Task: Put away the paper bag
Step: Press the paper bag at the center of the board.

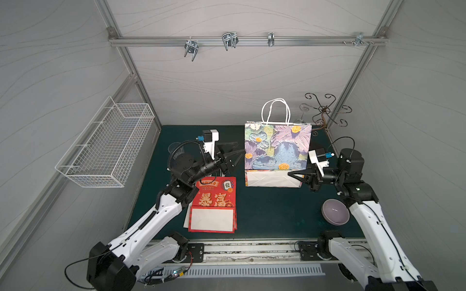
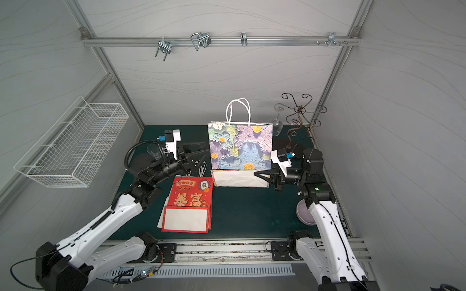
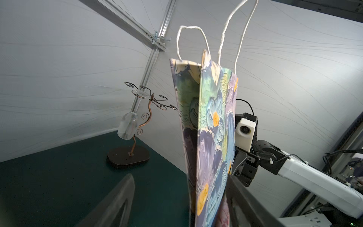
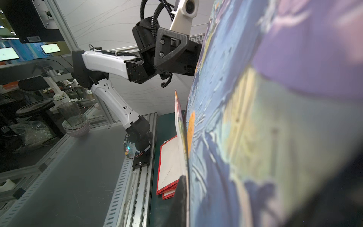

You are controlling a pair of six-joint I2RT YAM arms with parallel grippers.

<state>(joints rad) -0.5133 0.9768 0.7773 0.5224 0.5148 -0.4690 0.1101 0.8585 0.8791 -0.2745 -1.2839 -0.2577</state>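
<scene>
One paper bag [image 1: 277, 148], floral, upright toward 1 o'clock on surface [image 1: 264, 214]. Pinched shut on its 5 o'clock corner, right gripper [image 1: 289, 173]; spread open astride 9 o'clock edge, left gripper [image 1: 241, 153], gripping nothing. Judged light, floppy, easily creased; best taken by cord handles [image 1: 277, 99]. Bag interior unseen; right jaws blurred in wrist view.

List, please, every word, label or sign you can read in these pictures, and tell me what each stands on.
"RICH", on the red paper bag lying flat.
"暴富", large gold characters on the same bag.
"發", on the mahjong tile printed on it.
On the banner above "RICH", the characters are too small to read.
On the floral paper bag, no text is visible.
</scene>
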